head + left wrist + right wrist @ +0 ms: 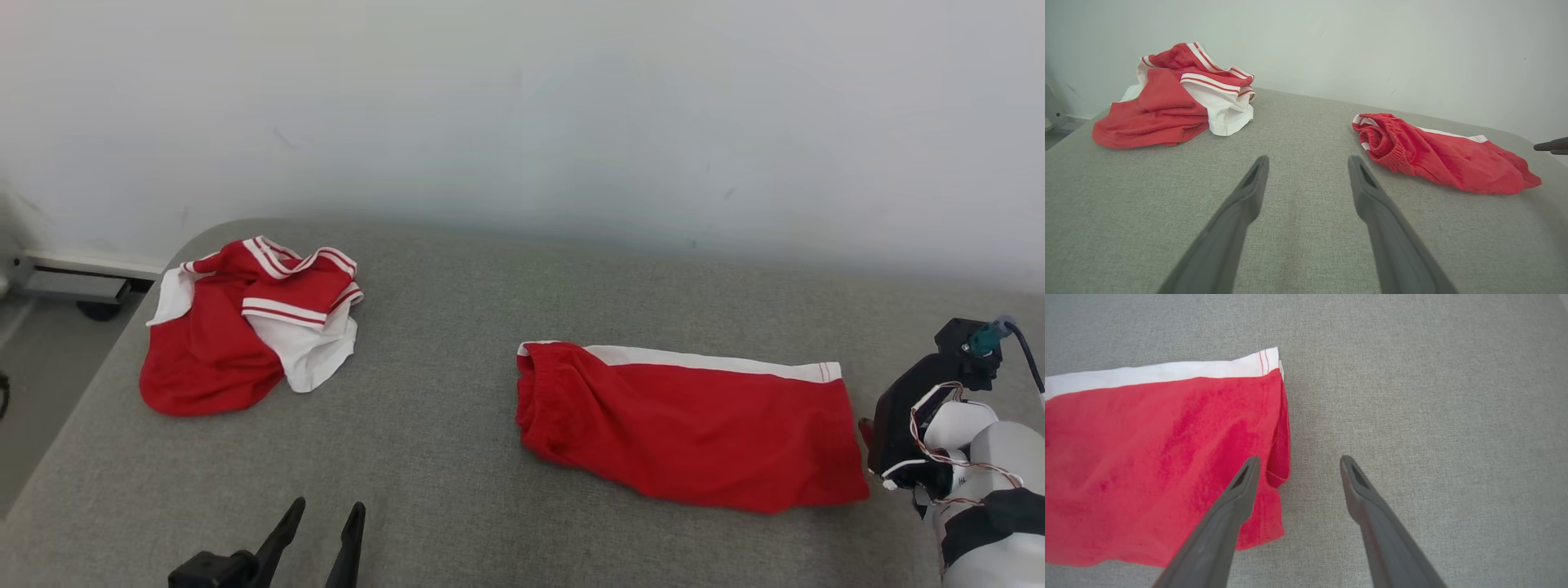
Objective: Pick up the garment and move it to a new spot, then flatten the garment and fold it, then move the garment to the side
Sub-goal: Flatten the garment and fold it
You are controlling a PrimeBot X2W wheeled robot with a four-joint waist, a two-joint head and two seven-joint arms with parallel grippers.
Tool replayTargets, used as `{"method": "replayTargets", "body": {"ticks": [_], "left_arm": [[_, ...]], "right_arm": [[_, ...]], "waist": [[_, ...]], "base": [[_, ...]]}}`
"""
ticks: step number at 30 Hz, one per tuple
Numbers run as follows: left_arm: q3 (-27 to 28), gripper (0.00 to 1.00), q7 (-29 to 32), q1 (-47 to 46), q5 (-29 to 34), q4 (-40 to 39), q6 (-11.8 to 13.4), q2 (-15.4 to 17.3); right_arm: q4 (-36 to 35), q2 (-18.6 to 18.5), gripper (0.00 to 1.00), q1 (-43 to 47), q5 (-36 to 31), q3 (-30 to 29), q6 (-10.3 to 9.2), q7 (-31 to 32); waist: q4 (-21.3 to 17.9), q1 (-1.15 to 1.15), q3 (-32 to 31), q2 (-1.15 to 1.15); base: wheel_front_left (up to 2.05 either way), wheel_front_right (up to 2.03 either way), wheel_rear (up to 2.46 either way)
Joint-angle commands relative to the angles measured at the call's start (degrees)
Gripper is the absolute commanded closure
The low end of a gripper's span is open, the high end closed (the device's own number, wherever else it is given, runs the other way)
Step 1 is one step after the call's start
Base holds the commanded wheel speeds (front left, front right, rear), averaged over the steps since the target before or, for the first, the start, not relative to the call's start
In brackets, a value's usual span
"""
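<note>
One roughly doubled-over garment lies on grey surface

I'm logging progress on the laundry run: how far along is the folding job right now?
Not done yet: the red shorts lie roughly doubled over, bunched at one end, on the grey surface. In hand: nothing; the right gripper hangs open over their hem edge, the left gripper open above bare surface. Left: apparently flattening and folding the shorts, then shifting them aside; the red-and-white shirt lies crumpled.
</note>
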Motion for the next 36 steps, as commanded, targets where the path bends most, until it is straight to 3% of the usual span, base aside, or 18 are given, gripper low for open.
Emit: {"method": "replayTargets", "body": {"ticks": [1, 15, 27, 28, 29, 31, 32, 36], "left_arm": [[0.0, 0.0, 0.1, -1.1, 0.4, 0.1, -0.3, 0.0], [-1.5, 0.0, 0.0, -4.1, 0.8, 0.5, -1.6, -0.6], [-1.9, 0.0, -0.5, -4.8, 0.6, 1.2, -1.7, -0.6], [-1.9, 0.0, -0.5, -4.8, 0.6, 1.2, -1.6, -0.5], [-1.9, 0.0, -0.5, -4.9, 0.5, 1.2, -1.6, -0.5], [-1.8, 0.0, -0.4, -5.0, 0.5, 1.2, -1.5, -0.4], [-1.8, 0.0, -0.5, -5.1, 0.4, 1.2, -1.5, -0.4], [-1.8, 0.0, -0.5, -5.1, 0.4, 1.2, -1.1, -0.3]], "right_arm": [[0.5, -0.2, 0.0, -0.9, -1.0, -0.7, -0.11, -0.1], [4.7, -1.0, 0.0, -5.1, -8.1, -11.4, -0.11, -2.0], [7.8, -0.4, 0.01, -6.9, -11.8, -18.5, -0.11, -0.8], [8.2, -0.3, 0.36, -7.1, -12.0, -18.9, -0.1, -0.5], [8.6, -0.3, 0.54, -7.3, -12.0, -19.3, -0.1, -0.5], [9.2, -0.2, 0.78, -7.7, -12.4, -19.5, -0.11, -0.6], [9.6, -0.2, 1.0, -7.8, -12.6, -19.3, -0.11, -1.0], [10.3, -0.3, 1.0, -8.4, -12.9, -19.0, -0.11, -1.6]], "waist": [[1.5, -0.01, 1.2, -0.01], [7.0, -0.01, 7.7, -0.01], [8.1, -0.01, 9.0, -0.01], [8.2, -0.01, 9.0, -0.01], [8.2, -0.01, 9.0, -0.01], [8.2, -0.01, 9.1, -0.01], [8.1, -0.01, 9.1, -0.01], [7.9, -0.01, 8.8, -0.01]], "base": [[0.0, 0.0, 0.0], [0.0, 0.0, 0.0], [0.0, 0.0, 0.0], [0.0, 0.0, 0.0], [0.0, 0.0, 0.0], [0.0, 0.0, 0.0], [0.0, 0.0, 0.0], [0.0, 0.0, 0.0]]}}
